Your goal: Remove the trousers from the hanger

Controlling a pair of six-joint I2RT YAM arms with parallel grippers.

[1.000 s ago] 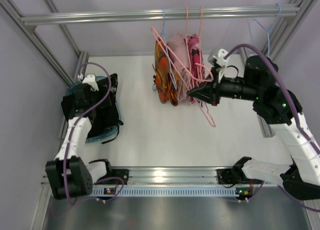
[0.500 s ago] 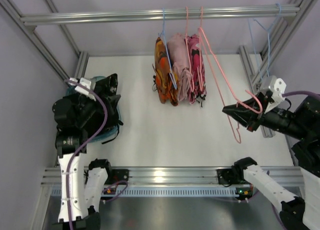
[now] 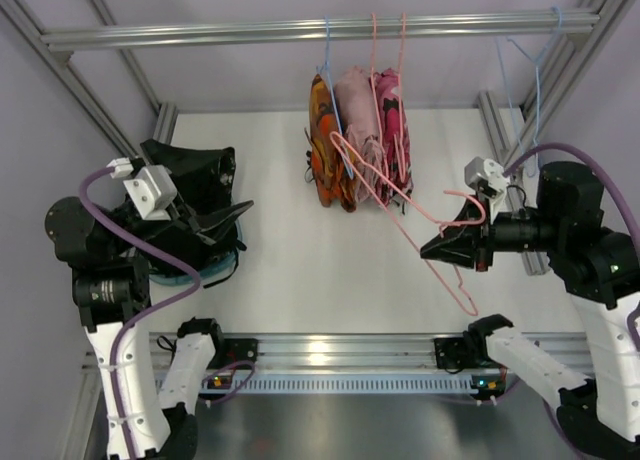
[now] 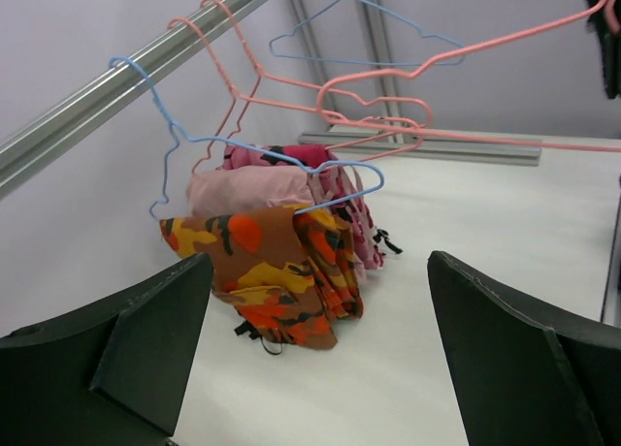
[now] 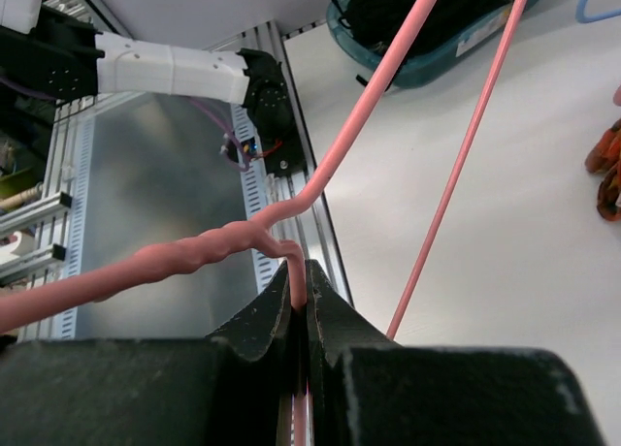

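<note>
The trousers [image 3: 192, 166] are a dark cloth heap in a teal basket [image 3: 218, 271] at the left; they also show in the right wrist view [image 5: 417, 10]. Speckles and straps are too small to tell. My left gripper [image 3: 232, 228] is open and empty above the heap, its fingers [image 4: 146, 349] wide apart and pointing toward the hanging clothes. My right gripper [image 3: 428, 250] is shut on the wire of a bare pink hanger [image 3: 400, 215], held in mid-air right of centre. The wire [image 5: 303, 271] sits pinched between the jaws, and the hanger carries no cloth.
An orange camouflage garment [image 3: 325, 150], a pale pink one [image 3: 358, 130] and a magenta one [image 3: 392, 130] hang on hangers from the metal rail [image 3: 200, 32]. A bare blue hanger hangs at the back right. Frame posts stand at both sides.
My right gripper carried the pink hanger away from the hanging clothes to the right, then partway back toward centre. My left arm rose off the dark heap and now points right.
</note>
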